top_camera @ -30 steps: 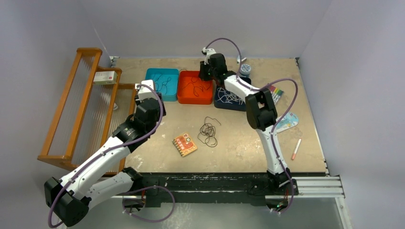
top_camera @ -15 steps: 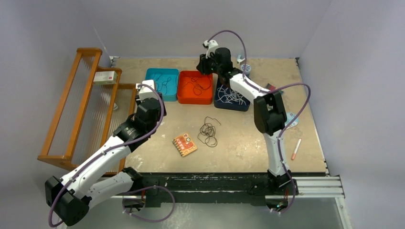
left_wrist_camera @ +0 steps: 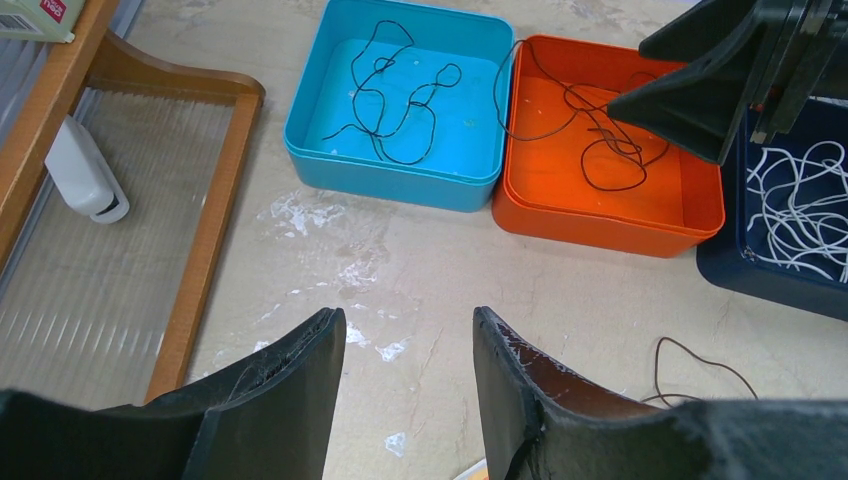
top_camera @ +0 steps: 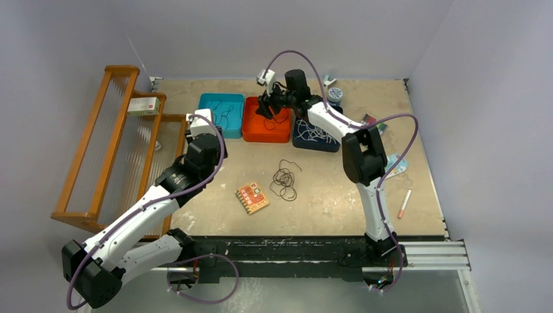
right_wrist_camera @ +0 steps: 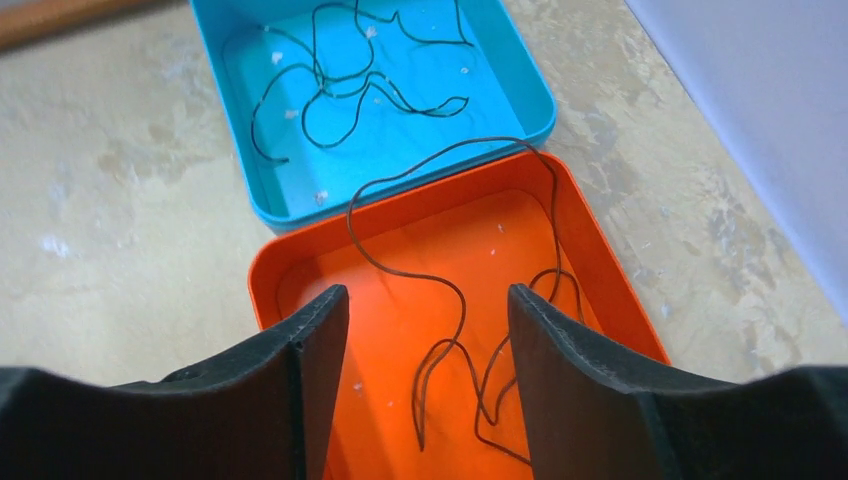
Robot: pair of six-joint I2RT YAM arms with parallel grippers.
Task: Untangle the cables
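Observation:
A tangle of thin black cables (top_camera: 284, 179) lies on the table's middle. A black cable (left_wrist_camera: 395, 90) lies in the blue tray (top_camera: 222, 115). A dark cable (right_wrist_camera: 455, 300) lies in the orange tray (top_camera: 267, 120), one loop hanging over its rim. White cables (left_wrist_camera: 800, 200) fill the navy tray (top_camera: 315, 135). My right gripper (top_camera: 266, 107) hangs open and empty over the orange tray; it also shows in its wrist view (right_wrist_camera: 428, 300). My left gripper (left_wrist_camera: 408, 325) is open and empty above bare table, near the blue tray.
A wooden rack (top_camera: 107, 140) with a small box (top_camera: 144, 105) stands at the left. An orange card (top_camera: 252, 197) lies beside the tangle. A pen (top_camera: 404, 203), a light-blue flat item (top_camera: 394, 166) and a tape roll (top_camera: 334, 95) lie at the right.
My right gripper has risen and turned above the orange tray. The left arm has not moved.

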